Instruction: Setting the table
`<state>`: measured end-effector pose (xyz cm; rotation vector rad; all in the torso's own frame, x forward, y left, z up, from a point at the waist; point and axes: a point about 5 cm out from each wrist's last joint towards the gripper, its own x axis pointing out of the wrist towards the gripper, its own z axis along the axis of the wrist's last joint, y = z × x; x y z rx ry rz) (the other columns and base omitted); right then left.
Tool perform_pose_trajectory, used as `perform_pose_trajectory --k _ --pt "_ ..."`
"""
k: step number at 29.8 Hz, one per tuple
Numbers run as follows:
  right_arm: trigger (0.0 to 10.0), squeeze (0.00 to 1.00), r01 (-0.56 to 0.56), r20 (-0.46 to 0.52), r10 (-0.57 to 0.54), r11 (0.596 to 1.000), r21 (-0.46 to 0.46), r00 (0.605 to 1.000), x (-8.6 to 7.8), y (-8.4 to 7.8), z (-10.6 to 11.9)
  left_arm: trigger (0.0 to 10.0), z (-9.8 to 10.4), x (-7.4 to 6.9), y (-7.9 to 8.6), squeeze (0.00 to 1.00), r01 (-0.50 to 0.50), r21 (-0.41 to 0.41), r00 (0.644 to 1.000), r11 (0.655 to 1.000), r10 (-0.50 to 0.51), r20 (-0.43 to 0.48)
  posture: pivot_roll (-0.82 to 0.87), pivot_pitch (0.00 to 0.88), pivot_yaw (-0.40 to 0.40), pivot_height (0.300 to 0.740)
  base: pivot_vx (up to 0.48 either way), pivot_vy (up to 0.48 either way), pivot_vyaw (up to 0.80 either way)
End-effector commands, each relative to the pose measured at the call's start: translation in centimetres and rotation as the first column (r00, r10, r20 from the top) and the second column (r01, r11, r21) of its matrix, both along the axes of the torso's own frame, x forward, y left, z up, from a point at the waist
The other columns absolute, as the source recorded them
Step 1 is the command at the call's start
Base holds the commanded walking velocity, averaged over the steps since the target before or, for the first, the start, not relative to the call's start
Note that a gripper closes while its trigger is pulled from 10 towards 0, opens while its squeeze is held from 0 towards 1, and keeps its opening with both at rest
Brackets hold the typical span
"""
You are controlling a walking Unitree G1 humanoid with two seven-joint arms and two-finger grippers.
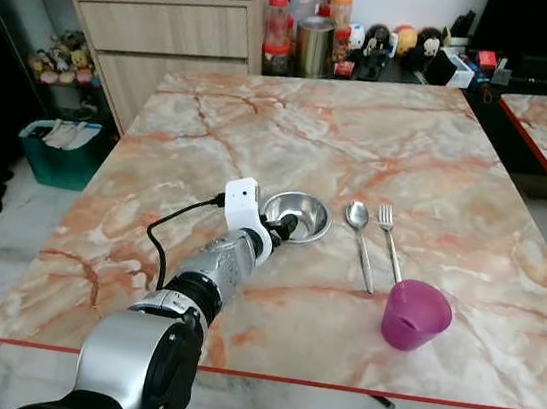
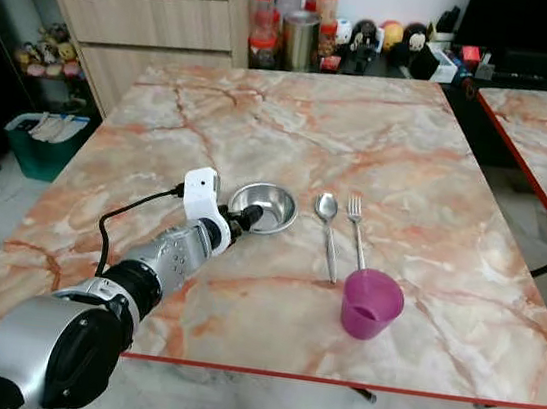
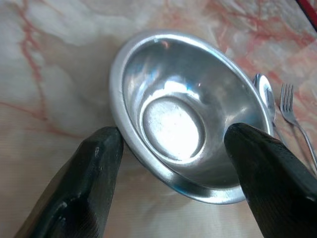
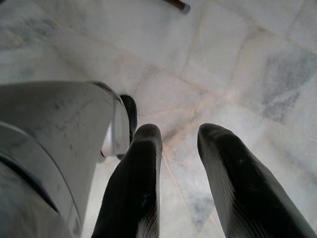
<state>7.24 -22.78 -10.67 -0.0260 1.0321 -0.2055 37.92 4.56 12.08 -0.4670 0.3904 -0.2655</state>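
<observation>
The left gripper reaches out over the marble table and meets the steel bowl at the bowl's 8 o'clock edge. In the left wrist view its two black fingers stand spread wide apart, released, one just outside the bowl's rim and the other over the bowl's hollow; whether either pad truly presses on the metal cannot be told. The bowl sits upright on the table, empty, its flat bottom shining.

Seen from the head, the bowl lies near the middle of the table's near half. At its 3 o'clock lies a spoon, bowl end away from the robot, and just beside that, further toward 3 o'clock, a fork, the two roughly parallel and not touching. At about 4 o'clock from the steel bowl, near the handle ends of the cutlery and toward the table's near edge, stands a purple cup, upright.

The right gripper hangs down beside the robot's silver body over the pale tiled floor, its fingers a small gap apart and holding nothing.

Beyond the table at 12 o'clock, a wooden cabinet and a row of jars; at 10 o'clock on the floor, a green bin
</observation>
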Motion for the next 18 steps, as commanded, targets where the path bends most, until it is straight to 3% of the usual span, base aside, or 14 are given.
perform_pose_trajectory --k 1,11,12,13,14,18 --pt "10.0 0.0 -0.022 0.036 0.021 1.0 0.019 0.999 0.79 0.68 0.11 10.0 0.75 0.08 -0.94 0.0 0.025 -0.004 0.999 1.0 -0.025 0.025 -0.14 0.08 0.086 0.74 0.0 0.0 0.0" --pt "10.0 0.0 -0.093 0.101 0.091 0.996 0.016 0.991 1.24 1.16 0.47 10.0 0.96 0.22 -0.81 0.0 -0.01 -0.01 0.999 1.0 0.011 0.03 -0.16 0.096 0.058 0.74 0.0 0.0 0.0" --pt "10.0 0.0 -0.095 0.105 0.093 0.995 0.014 0.99 1.2 1.0 0.52 2.5 1.04 0.28 -0.71 0.0 -0.019 -0.014 0.999 1.0 0.02 0.032 -0.16 0.096 0.058 0.74 0.0 0.0 0.0" --pt "10.0 0.0 -0.095 0.105 0.093 0.995 0.014 0.99 1.2 1.0 0.52 2.5 1.04 0.28 -0.71 0.0 -0.019 -0.014 0.999 1.0 0.02 0.032 -0.16 0.096 0.058 0.74 0.0 0.0 0.0" --pt "10.0 0.0 -0.097 0.106 0.095 0.995 0.011 0.99 1.16 0.83 0.56 0.0 1.11 0.32 -0.67 0.0 -0.023 -0.016 0.999 1.0 0.024 0.035 -0.16 0.092 0.054 0.74 0.0 0.0 0.0" --pt "10.0 0.0 -0.099 0.107 0.098 0.995 0.004 0.989 1.2 0.45 0.66 0.0 1.23 0.39 -0.62 0.0 -0.025 -0.015 0.999 1.0 0.026 0.04 -0.16 0.087 0.049 0.74 0.0 0.0 0.0"
